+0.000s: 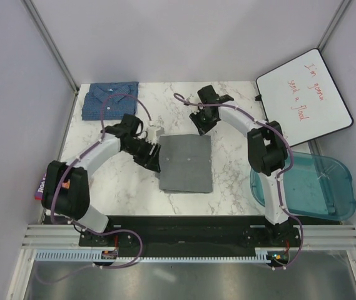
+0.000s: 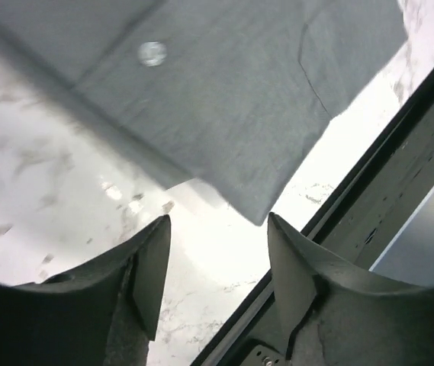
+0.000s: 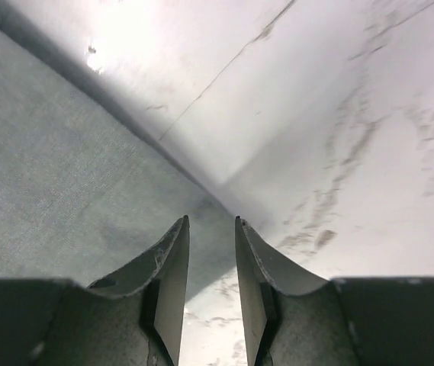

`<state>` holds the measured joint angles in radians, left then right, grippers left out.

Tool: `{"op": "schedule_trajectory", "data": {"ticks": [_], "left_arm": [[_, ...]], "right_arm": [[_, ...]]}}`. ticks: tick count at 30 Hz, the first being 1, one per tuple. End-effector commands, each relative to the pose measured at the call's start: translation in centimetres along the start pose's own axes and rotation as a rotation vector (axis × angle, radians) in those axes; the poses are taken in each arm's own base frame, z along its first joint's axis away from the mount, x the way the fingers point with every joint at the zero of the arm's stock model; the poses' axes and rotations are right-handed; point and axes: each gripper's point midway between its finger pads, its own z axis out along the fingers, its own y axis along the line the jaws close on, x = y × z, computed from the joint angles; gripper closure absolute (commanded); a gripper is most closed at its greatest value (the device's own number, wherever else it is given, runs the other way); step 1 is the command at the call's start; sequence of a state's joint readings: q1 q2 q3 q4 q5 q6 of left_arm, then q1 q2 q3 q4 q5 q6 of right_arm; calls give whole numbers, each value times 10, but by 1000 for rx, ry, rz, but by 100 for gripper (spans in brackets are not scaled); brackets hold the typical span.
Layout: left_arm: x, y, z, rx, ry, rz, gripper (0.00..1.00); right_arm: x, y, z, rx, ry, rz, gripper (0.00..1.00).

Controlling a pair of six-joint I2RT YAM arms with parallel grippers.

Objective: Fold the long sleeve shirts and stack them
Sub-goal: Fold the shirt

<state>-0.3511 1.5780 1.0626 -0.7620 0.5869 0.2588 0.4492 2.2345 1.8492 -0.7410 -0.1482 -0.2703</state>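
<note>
The grey long sleeve shirt (image 1: 187,162) lies folded into a rectangle in the middle of the marble table (image 1: 234,162). The blue checked shirt (image 1: 110,100) lies folded at the back left corner. My left gripper (image 1: 154,157) hovers at the grey shirt's left edge. In the left wrist view that gripper (image 2: 217,221) is open, with bare table between its fingers and the shirt's corner (image 2: 224,99) just beyond the tips. My right gripper (image 1: 201,125) sits at the shirt's far right corner. Seen from its wrist, the right gripper (image 3: 211,221) is open by a narrow gap and holds nothing. The grey cloth (image 3: 56,175) lies just ahead of its tips.
A whiteboard with red writing (image 1: 306,94) leans at the back right. A translucent blue-green bin (image 1: 309,184) stands off the table's right side. A colourful book (image 1: 40,186) pokes out at the left edge. A black rail (image 1: 190,228) runs along the near edge.
</note>
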Motion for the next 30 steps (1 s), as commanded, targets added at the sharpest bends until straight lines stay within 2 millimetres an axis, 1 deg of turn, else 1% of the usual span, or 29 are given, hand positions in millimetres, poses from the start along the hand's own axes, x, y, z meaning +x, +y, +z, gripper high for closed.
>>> {"op": "schedule_trajectory", "data": {"ticks": [1,2,3,4,5,6,7,8,9,11,12,13,14,16,18,19,22,23,26,30], "left_arm": [[-16,27,-39,-21,-213,-282,34],[-20,20,-41,21,-256,-380,32],[-22,24,-35,27,-302,-401,31],[-23,24,-32,38,-325,-430,29],[-16,17,-23,94,-335,-508,25],[-18,16,-20,112,-363,-521,22],[-33,21,-20,122,-439,-484,20],[-30,20,-14,155,-438,-527,20],[-29,24,-6,157,-426,-540,20],[-35,35,1,156,-435,-531,21],[-34,39,6,153,-423,-543,22],[-28,47,17,156,-391,-576,23],[-29,50,18,158,-390,-570,25],[-23,55,29,163,-362,-593,27],[-22,59,35,171,-352,-603,30],[-17,62,41,178,-335,-624,34],[-20,66,47,212,-338,-644,44],[-18,65,52,242,-321,-669,44],[-18,66,58,265,-324,-689,43],[-20,68,62,281,-332,-697,42]], "right_arm": [[-38,-2,-60,37,-119,-43,61],[-25,6,-59,3,-96,-23,60],[-25,14,-71,-23,-116,-14,60],[-21,26,-73,-75,-119,-5,60],[-6,39,-69,-131,-93,16,60],[-5,46,-76,-151,-108,27,60],[-2,57,-76,-199,-108,34,60],[7,66,-73,-230,-93,38,60],[8,71,-75,-242,-96,46,61],[17,80,-68,-264,-75,47,61],[20,83,-64,-266,-63,46,61],[24,83,-60,-267,-53,49,62],[30,84,-56,-269,-38,50,62],[38,83,-47,-270,-12,47,62],[43,82,-40,-264,4,47,62],[45,81,-37,-264,11,43,62],[52,78,-26,-247,45,36,62],[53,77,-24,-242,52,33,62],[58,73,-13,-225,79,28,62],[61,72,-7,-221,93,23,62]]}}
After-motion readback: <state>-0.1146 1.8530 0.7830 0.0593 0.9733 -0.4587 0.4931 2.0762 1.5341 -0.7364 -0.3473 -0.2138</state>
